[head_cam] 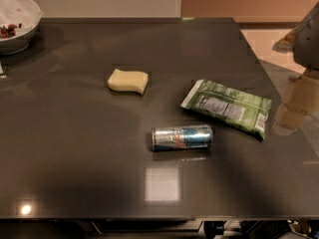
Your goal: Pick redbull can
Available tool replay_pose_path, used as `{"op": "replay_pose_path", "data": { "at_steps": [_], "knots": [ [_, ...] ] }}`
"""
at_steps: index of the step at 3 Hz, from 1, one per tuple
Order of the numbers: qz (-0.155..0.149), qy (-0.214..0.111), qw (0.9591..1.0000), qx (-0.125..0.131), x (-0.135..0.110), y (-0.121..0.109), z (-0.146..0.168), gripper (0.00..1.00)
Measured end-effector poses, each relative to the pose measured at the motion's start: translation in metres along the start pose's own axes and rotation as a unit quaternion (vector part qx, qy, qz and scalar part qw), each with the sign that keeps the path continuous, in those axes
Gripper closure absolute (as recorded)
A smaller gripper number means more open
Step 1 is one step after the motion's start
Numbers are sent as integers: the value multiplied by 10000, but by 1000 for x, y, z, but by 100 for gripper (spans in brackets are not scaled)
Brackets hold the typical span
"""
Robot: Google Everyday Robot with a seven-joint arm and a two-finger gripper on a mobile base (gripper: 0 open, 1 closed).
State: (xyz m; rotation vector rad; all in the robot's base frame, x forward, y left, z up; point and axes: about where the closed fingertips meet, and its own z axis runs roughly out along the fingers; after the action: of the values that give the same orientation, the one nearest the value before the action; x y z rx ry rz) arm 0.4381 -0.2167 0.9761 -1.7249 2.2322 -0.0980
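Note:
The redbull can (182,137), slim, silver and blue, lies on its side on the dark table (75,158), a little front of centre, long axis running left to right. A green snack bag (229,106) lies just behind and to the right of it, apart from it. My gripper (307,39) shows as a grey body with tan fingers below it at the far right edge of the camera view, beyond the table's right edge, well right of and behind the can. It holds nothing that I can see.
A pale yellow sponge (128,80) lies behind and left of the can. A white bowl (15,24) with some food stands at the back left corner. My gripper's tan fingers hang off the table's right edge.

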Motion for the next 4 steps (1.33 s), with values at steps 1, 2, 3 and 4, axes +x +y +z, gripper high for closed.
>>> {"op": "replay_pose_path", "data": {
  "at_steps": [1, 2, 3, 4],
  "knots": [
    [-17, -18, 10000, -2, -2, 0, -1, 0],
    [-168, -146, 9996, -165, -25, 4, 10, 0],
    [-342, -311, 9980, -438, -58, 16, 32, 0],
    [-531, -393, 9954, -693, -85, 32, 55, 0]
  ]
}}
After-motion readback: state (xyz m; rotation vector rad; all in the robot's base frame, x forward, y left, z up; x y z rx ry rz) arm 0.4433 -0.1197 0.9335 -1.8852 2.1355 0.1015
